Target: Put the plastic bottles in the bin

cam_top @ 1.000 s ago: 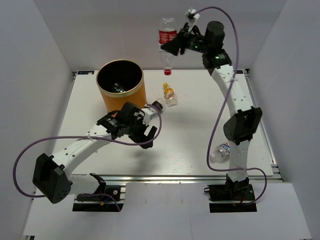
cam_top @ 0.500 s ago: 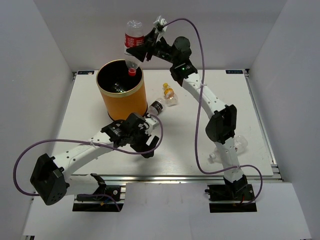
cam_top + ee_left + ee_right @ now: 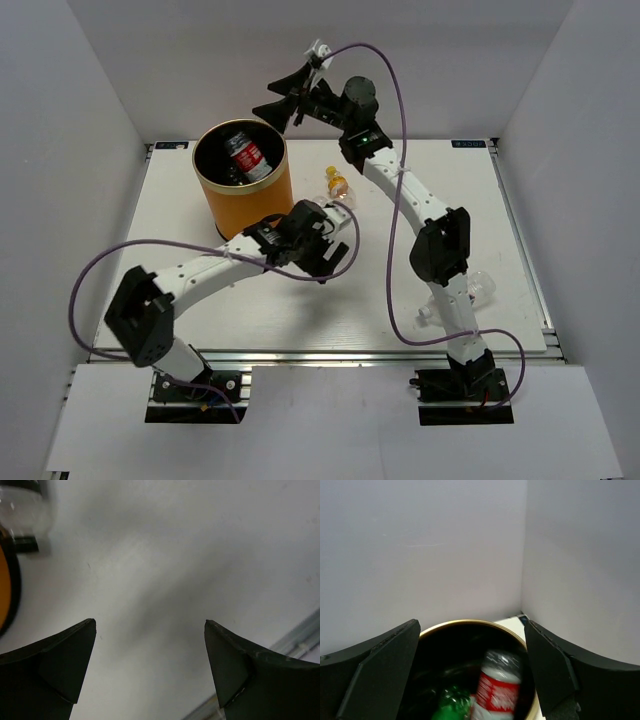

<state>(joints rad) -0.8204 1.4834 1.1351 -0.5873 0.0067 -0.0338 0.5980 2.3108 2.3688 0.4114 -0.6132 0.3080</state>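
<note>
Jaws on both our grippers stand spread wide and carry nothing. Our right gripper (image 3: 277,93) hangs high over the far rim of the bin, with only air between its fingers. Our left gripper (image 3: 150,625) hovers low over bare counter, close to the bin's foot.

The counter (image 3: 520,250) is white and walled on three sides, and it holds the work that is left. The bin (image 3: 225,200) stands upright toward the far left corner, and we judge it to hold part of the job already. A red-labelled bottle (image 3: 245,157) lies inside it, tilted against the black wall. From the right wrist we also see a green bottle (image 3: 451,702) beside it at the bottom. There is more dark clutter down there, but we cannot tell whether it is further bottles.

At least three bottles look to be outside the bin:
- A clear bottle (image 3: 480,287) lies at the near right, partly hidden behind the right arm (image 3: 440,250) and well away from the bin.
- A black-banded bottle (image 3: 22,510) lies just beside the bin's base, at the edge of our left wrist view and not between those jaws.
- A yellow-capped bottle (image 3: 338,186) lies on its side a little to the right of the bin.

So we reckon the task is somewhere near the middle: at least two bottles are in and three that we can count are waiting. The black-banded bottle seems the nearest pick for our left gripper.
</note>
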